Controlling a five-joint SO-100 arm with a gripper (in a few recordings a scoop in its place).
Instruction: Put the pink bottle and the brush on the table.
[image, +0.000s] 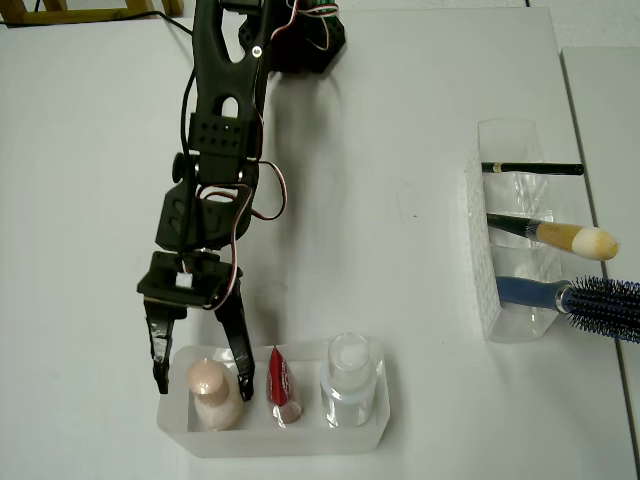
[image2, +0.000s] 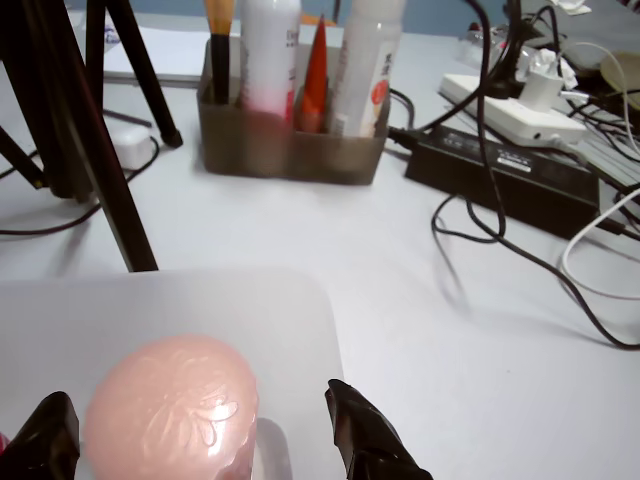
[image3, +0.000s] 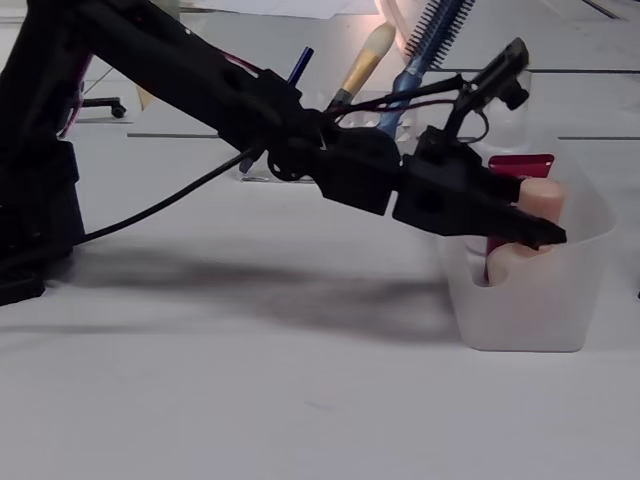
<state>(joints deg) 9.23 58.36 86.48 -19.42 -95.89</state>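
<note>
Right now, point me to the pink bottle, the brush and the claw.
pink bottle (image: 211, 384), overhead view, on its rounded cap top inside the tray.
brush (image: 582, 240), overhead view, on the cream bristle tip sticking out of the clear holder.
claw (image: 200, 362), overhead view, midway between the two black fingertips, either side of the bottle.

The pink bottle (image: 213, 390) stands upright at the lower left of the overhead view, in the left end of a translucent white tray (image: 380, 425). It has a squat pale pink-beige body and a narrower peach cap, and sits between my two fingers. The brush (image: 555, 234) lies across a clear holder (image: 497, 322) at the right, its dark handle inside and its fluffy cream-yellow tip pointing right. The white table (image: 80, 200) lies flat beneath both.
</note>
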